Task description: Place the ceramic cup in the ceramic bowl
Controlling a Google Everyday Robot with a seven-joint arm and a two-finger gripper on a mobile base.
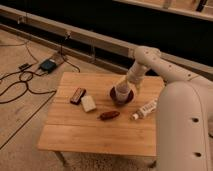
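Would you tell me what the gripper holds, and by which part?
It cannot be told: the gripper is at the cup's rim, over the bowl.
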